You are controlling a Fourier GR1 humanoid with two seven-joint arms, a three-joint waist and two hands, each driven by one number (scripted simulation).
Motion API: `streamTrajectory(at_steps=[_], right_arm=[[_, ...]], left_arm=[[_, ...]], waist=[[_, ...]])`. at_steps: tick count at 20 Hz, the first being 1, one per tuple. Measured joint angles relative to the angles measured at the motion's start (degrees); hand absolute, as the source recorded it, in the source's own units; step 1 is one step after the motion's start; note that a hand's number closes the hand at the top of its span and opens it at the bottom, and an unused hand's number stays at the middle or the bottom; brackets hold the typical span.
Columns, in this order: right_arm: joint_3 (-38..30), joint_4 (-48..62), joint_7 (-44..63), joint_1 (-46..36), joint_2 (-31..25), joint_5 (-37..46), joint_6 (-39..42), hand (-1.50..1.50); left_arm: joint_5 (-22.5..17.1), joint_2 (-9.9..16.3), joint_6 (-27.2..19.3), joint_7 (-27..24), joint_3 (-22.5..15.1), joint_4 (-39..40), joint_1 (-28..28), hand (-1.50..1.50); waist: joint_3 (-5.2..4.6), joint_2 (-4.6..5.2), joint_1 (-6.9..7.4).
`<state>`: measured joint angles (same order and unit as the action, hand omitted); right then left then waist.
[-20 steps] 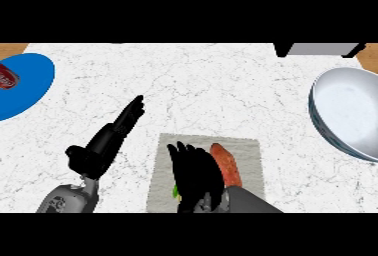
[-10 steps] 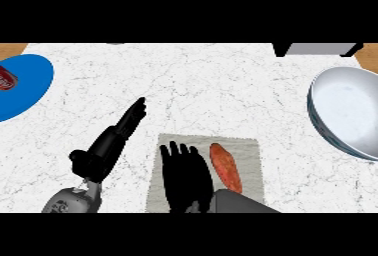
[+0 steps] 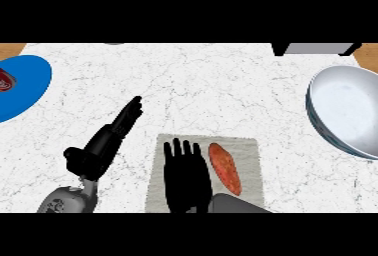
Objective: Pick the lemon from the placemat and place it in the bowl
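Note:
A grey placemat (image 3: 247,147) lies at the near middle of the counter. My right hand (image 3: 184,175) rests flat over its left half, open, fingers straight and spread, pointing away from me. No lemon shows in this view; whatever lies under the palm is hidden. An orange-red oblong vegetable (image 3: 224,167) lies on the mat just right of that hand. The white bowl (image 3: 347,112) stands at the right edge, well apart from the mat. My left hand (image 3: 111,137) stays open left of the mat, fingers straight, pointing up and right.
A blue plate (image 3: 26,82) with a dark red item (image 3: 4,82) on it sits at the far left edge. A grey box (image 3: 310,48) stands at the back right. White marble counter (image 3: 207,85) stretches between mat and bowl.
My right hand has flattened onto the mat with fingers spread. The small green-yellow bit seen at its left edge a second ago no longer shows. The left hand barely shifted.

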<state>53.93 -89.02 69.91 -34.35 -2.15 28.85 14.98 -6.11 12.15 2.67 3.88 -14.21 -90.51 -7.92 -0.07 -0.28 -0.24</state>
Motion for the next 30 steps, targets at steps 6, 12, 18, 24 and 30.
streamTrajectory(at_steps=[6,12,18,24,30], right_arm=[[0.19,2.08,-0.66,3.68,0.32,3.59,-0.91,-1.50],[-0.81,3.96,-2.58,6.60,0.49,5.91,-1.07,-1.50],[-2.07,4.92,-5.33,9.10,0.19,8.36,-1.35,1.50],[-1.24,7.19,-8.05,7.71,1.06,11.12,-3.40,1.50],[-2.38,8.31,-10.09,8.11,1.64,14.90,-4.50,1.50]], left_arm=[[0.86,-0.31,0.01,-0.65,-0.13,-0.41,0.98,0.00],[0.91,-0.77,0.70,-0.47,0.68,0.39,-0.16,0.00],[2.09,-1.74,1.00,-2.12,0.33,0.68,1.51,0.00],[1.94,-2.03,2.67,-0.86,1.75,0.28,0.82,0.00],[3.10,-3.05,3.01,-0.73,2.55,0.64,0.38,0.00]], waist=[[0.02,0.03,0.05],[0.04,0.15,0.12],[0.05,0.18,0.24],[0.04,0.09,0.46],[0.07,0.06,0.40]])
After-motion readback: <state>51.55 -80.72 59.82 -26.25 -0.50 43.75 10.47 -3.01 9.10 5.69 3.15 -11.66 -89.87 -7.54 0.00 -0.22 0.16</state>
